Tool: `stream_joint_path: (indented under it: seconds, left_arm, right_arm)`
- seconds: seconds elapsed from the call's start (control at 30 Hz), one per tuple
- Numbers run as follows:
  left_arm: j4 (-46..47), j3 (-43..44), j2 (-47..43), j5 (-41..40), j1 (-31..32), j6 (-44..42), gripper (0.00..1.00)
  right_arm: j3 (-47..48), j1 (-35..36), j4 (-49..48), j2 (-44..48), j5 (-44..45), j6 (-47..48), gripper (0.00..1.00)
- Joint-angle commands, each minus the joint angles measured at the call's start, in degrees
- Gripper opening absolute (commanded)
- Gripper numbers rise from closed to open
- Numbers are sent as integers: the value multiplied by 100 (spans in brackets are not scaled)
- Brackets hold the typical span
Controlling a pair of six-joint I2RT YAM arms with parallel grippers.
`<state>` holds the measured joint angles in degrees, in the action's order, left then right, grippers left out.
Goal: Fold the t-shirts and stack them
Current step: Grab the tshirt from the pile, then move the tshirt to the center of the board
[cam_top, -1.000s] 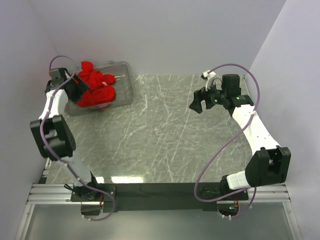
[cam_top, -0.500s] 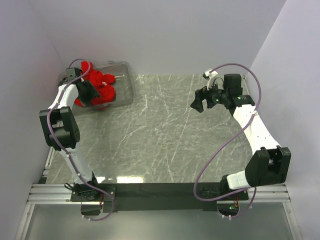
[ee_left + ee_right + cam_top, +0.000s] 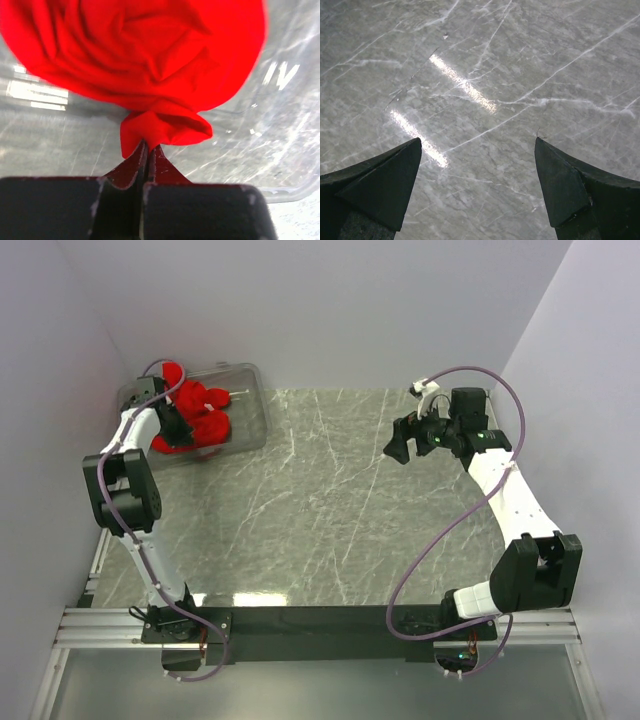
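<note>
The left gripper [image 3: 148, 150] pinches red cloth in the bin; the step in hand is taking a shirt out.
The t-shirts [image 3: 150, 55] lie crumpled in the clear plastic bin [image 3: 252, 415] at the far left corner of the table [image 3: 320, 510]; the left jaws are pressed together on a small fold at the edge of the heap; the right gripper [image 3: 477, 145] hangs wide apart over bare table and holds nothing; I judge the next move needs a lift over the bin wall, then spreading flat; no brand, label or writing is readable.
</note>
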<state>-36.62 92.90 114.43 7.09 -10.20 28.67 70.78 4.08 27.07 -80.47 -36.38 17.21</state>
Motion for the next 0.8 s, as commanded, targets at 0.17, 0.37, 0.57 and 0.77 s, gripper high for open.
stream_joint_path:
  seconds: [0.17,0.37,0.57,0.77]
  left_arm:
    - [1279,378,-1080,354,246,-239,1]
    - [2342,623,-1898,626,378,314,0]
    - [3292,1904,-1934,943,720,1219,0]
    - [4073,4417,-959,1154,1344,2072,1]
  right_arm:
    - [32,-100,-88,189,-159,36,100]
    - [50,-135,0,321,-203,159,100]
    - [93,-135,-17,400,-273,134,100]
    - [85,-153,-79,497,-291,46,100]
